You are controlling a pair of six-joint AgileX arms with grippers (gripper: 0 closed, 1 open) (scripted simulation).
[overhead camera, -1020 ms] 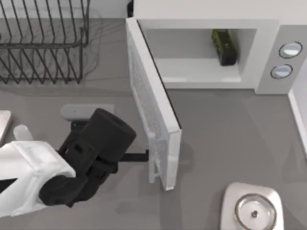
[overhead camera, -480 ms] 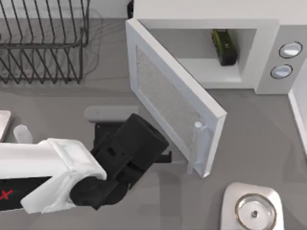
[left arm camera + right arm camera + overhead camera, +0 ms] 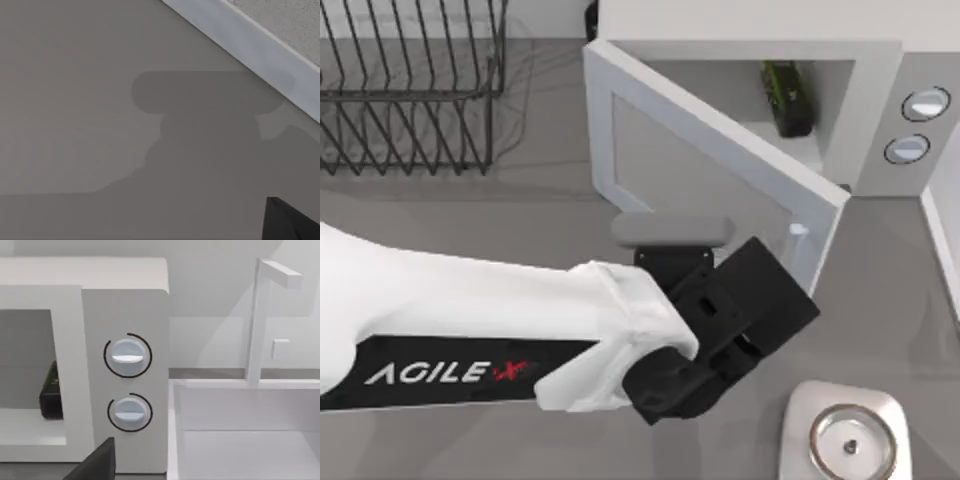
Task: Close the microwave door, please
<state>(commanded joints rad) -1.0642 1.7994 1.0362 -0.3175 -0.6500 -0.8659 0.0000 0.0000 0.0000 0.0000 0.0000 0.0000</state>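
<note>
While the rack (image 3: 410,90) sits at the table's (image 3: 520,215) far left, the left arm (image 3: 470,340) reaches across mid-table, its gripper (image 3: 760,300) just beside the door (image 3: 710,160); can't tell fingers' state. Door stands partly open, angled off the microwave (image 3: 880,110), w/ a dark item (image 3: 786,97) inside. Knobs (image 3: 127,357) at right.
</note>
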